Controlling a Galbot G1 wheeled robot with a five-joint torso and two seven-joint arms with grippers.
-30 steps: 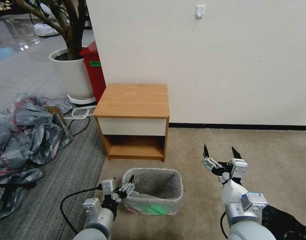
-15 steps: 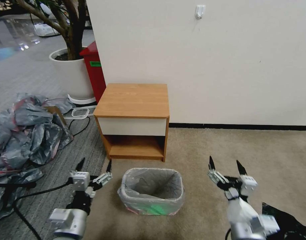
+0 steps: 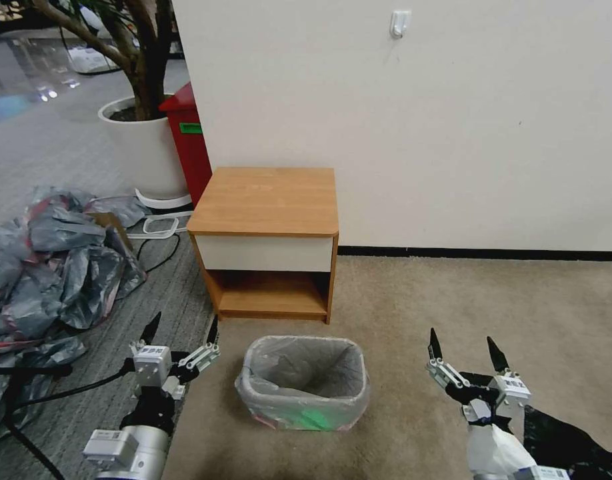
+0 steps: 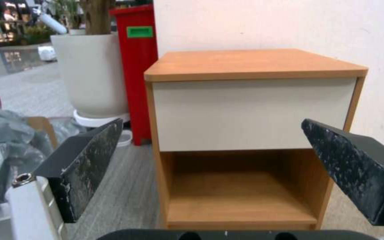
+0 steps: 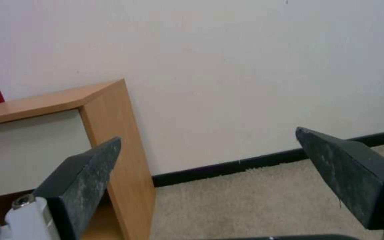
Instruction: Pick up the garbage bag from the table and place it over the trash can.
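1. The table (image 3: 266, 200) stands against the wall, its top bare, just behind the can.
2. The can (image 3: 305, 381) sits on the carpet just in front of the table, between the two arms.
3. The bag (image 3: 299, 399) is already in the can, its grey film lining the inside and folded out over the rim; the job looks done.
4. I'd judge the bag near weightless, limp and slippery. It would tear on a sharp tug, so the rolled edge at a corner is the place to pinch it.
5. The left gripper (image 3: 181, 341) hovers beside the can, jaws wide apart and empty.
6. The right gripper (image 3: 466, 349) hangs well off the other side, also spread and empty.
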